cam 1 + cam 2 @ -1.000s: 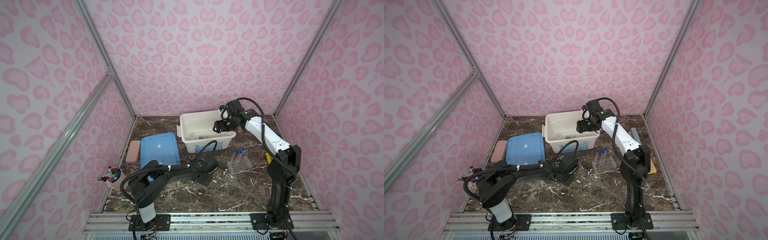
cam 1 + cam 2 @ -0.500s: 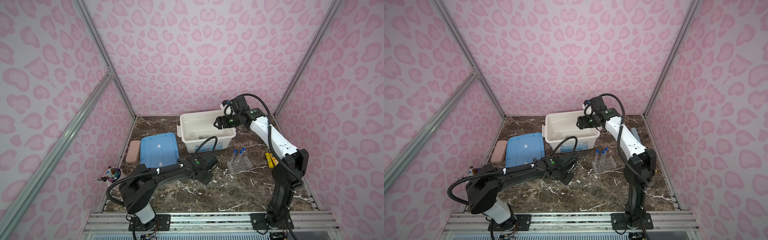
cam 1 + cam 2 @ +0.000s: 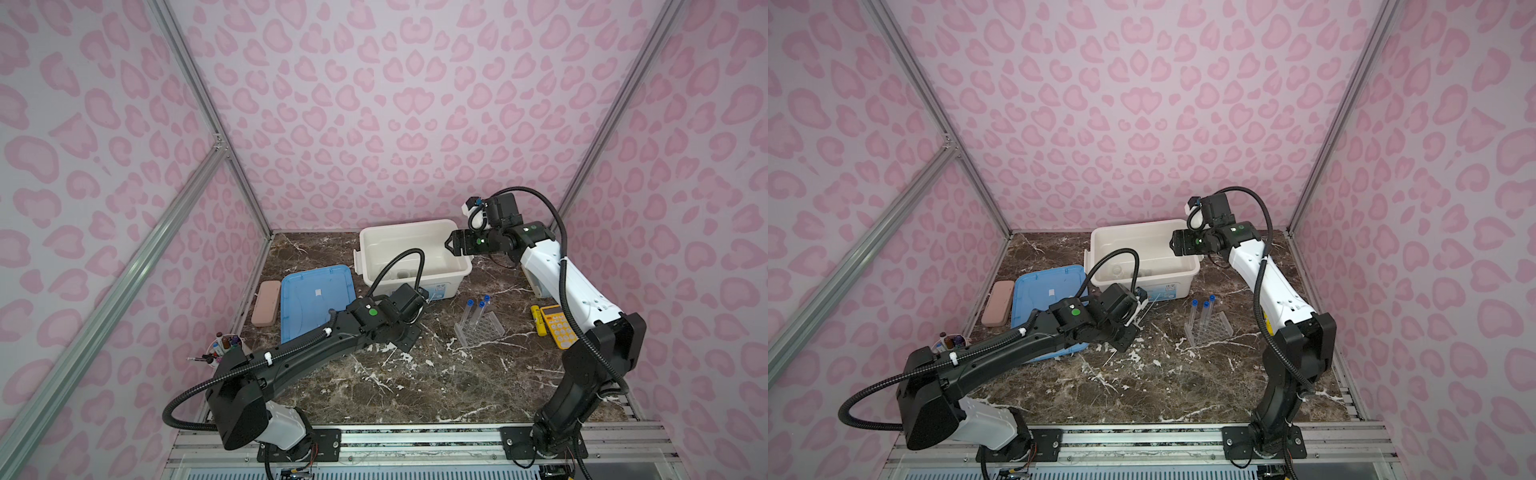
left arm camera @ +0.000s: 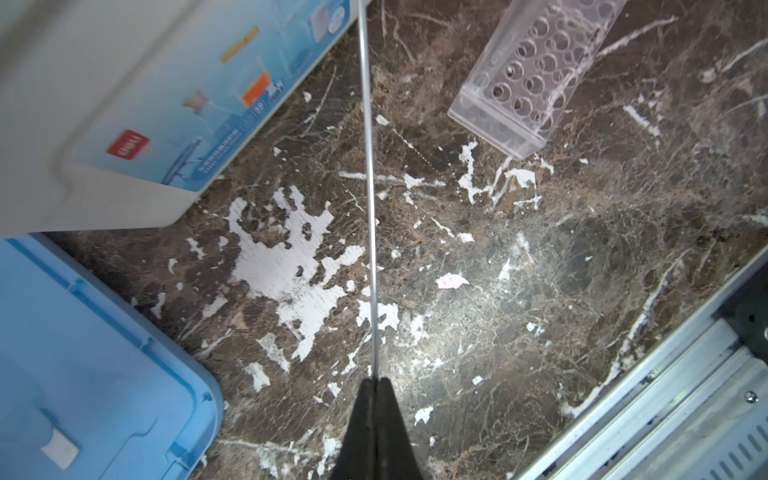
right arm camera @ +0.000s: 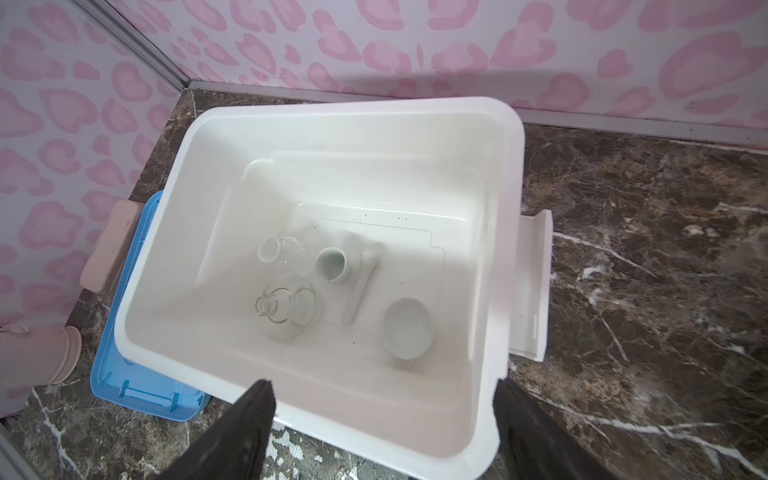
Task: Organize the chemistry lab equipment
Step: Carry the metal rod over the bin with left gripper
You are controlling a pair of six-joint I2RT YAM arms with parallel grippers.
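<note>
My left gripper [image 4: 376, 380] is shut on a thin clear rod [image 4: 368, 166] that sticks out past the fingertips, over the marble in front of the white bin [image 3: 415, 226]. The rod [image 3: 1147, 309] also shows in a top view. My right gripper [image 5: 382, 399] hangs open and empty above the bin's right rim [image 3: 451, 245]. Inside the bin lie a glass flask [image 5: 286, 311], a beaker [image 5: 282, 251], a white cup [image 5: 332, 264], a pestle [image 5: 361, 286] and a white dish [image 5: 407, 328]. Three blue-capped test tubes [image 3: 478, 305] stand in the clear rack [image 3: 480, 330].
A blue lid [image 3: 316, 299] lies left of the bin, with a pink case [image 3: 266, 303] beside it. A pink cup of pens [image 3: 222, 347] stands at the left edge. A yellow calculator [image 3: 559, 328] and a yellow marker [image 3: 537, 320] lie by the right arm.
The right gripper has drawn back a little to the right, toward the bin's right rim, still open. The left arm has shifted its elbow and lifted the rod well up; its grip is unchanged.
</note>
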